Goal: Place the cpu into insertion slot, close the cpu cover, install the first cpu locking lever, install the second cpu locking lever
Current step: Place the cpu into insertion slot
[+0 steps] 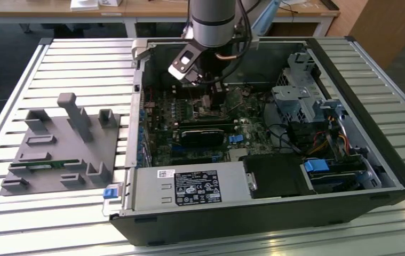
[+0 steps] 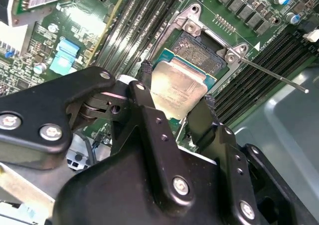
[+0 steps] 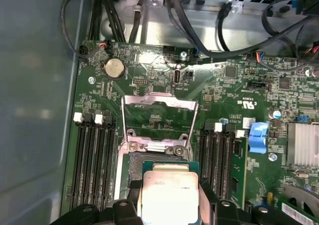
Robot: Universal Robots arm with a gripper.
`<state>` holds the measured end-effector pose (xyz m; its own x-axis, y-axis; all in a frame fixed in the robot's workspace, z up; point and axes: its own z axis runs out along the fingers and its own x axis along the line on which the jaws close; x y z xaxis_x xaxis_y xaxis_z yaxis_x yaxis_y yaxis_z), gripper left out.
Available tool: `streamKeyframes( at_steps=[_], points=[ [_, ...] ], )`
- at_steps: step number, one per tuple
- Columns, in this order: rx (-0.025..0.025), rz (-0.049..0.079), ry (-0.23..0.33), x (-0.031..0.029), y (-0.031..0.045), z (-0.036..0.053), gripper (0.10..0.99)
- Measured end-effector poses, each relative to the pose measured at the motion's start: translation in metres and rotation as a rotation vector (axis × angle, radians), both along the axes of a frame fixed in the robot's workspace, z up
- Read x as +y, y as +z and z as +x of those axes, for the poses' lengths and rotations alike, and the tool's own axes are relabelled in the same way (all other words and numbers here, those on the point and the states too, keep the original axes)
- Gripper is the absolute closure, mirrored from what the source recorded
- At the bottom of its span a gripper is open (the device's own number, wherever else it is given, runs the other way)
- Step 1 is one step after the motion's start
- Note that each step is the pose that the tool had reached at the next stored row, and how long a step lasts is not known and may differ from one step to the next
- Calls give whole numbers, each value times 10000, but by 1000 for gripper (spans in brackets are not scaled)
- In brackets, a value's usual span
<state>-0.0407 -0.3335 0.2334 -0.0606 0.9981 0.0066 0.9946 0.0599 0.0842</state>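
Here the pincer [image 2: 177, 84] was clamped on the cpu [image 2: 177, 91], held flat, partly over the slot [image 2: 199, 50], cover [image 3: 159, 100] standing open beyond.

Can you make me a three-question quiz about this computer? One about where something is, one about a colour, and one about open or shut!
1. Where is the silver chip? A in the tool's grip; B in a person's hand; C in a drawer.
2. What colour is the circuit board? A red; B green; C white.
3. The metal cover for the socket is: A shut flat; B taken off; C flipped open.
Answers: 1 A, black fingers sit on both sides of it. 2 B, green shows around the socket. 3 C, the frame is swung back.
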Motion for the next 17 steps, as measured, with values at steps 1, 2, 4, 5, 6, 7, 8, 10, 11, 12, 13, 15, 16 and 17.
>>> streamKeyframes(
  at_steps=[1, 2, 4, 5, 6, 7, 8, 10, 11, 12, 13, 15, 16, 17],
  points=[
    [-1, 1, -1, 7, -11, 0, 549],
    [-2, 2, -2, 17, -23, 0, 549],
    [-1, 2, -9, 41, -46, 0, 549],
    [-1, 2, -15, 52, -57, 0, 549],
    [-1, 1, -21, 63, -67, 0, 549],
    [-2, 2, -26, 73, -79, 0, 549],
    [-3, 4, -35, 81, -95, 0, 549],
    [-1, 2, -74, 91, -129, -4, 549],
    [-1, 2, -120, 92, -147, -10, 549],
    [-1, 2, -176, 92, -160, -15, 549],
    [-1, 2, -234, 92, -173, -18, 549],
    [-2, 2, -286, 92, -190, -23, 549],
    [-1, 2, -286, 93, -199, -22, 549],
    [-1, 2, -287, 95, -209, -22, 549]
  ],
)
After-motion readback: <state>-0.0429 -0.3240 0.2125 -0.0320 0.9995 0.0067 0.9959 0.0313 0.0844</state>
